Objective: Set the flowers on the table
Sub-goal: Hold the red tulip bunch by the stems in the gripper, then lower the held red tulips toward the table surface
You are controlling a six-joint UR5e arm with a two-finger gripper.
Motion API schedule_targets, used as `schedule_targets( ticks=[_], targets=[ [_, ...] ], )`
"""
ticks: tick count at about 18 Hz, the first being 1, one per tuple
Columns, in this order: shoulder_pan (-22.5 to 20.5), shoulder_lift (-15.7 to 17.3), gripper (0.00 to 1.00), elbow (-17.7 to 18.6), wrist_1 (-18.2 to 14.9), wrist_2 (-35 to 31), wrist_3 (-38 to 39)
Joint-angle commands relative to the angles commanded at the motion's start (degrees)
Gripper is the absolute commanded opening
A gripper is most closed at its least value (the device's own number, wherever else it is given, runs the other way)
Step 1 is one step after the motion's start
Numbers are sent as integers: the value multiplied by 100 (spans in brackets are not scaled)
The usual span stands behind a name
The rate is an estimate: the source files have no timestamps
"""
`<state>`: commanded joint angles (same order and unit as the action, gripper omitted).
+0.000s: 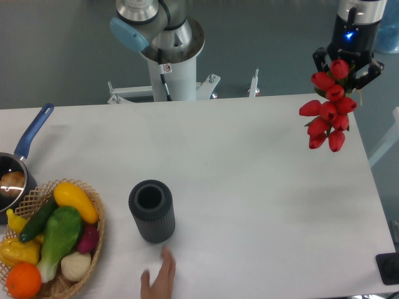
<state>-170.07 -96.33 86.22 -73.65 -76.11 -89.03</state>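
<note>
White tabletop point(249, 174) fills the view, grey floor behind. At the left sit a blue-handled saucepan point(15, 168) and a wicker basket point(93, 240) of vegetables; near the middle stands a dark ribbed cylinder vase point(151, 210), with a person's hand point(159, 281) just below it. At the upper right the gripper point(346, 67) is pinching the red tulips point(329, 106), which hang above the table's far right corner. Best to lower them gently onto bare surface, well apart from the vase, before releasing
</note>
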Motion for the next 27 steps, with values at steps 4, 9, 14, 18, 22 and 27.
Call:
schedule_targets(
  ticks=[4,9,14,18,22,27],
  targets=[
    [-9,0,26,9,-9,-9,0],
    [26,26,26,44,-17,-44,245],
    [79,35,26,44,18,-9,1238],
    [106,44,27,132,18,9,1379],
    [202,26,27,141,35,17,2011],
    [316,-53,28,158,35,316,2442]
  ],
)
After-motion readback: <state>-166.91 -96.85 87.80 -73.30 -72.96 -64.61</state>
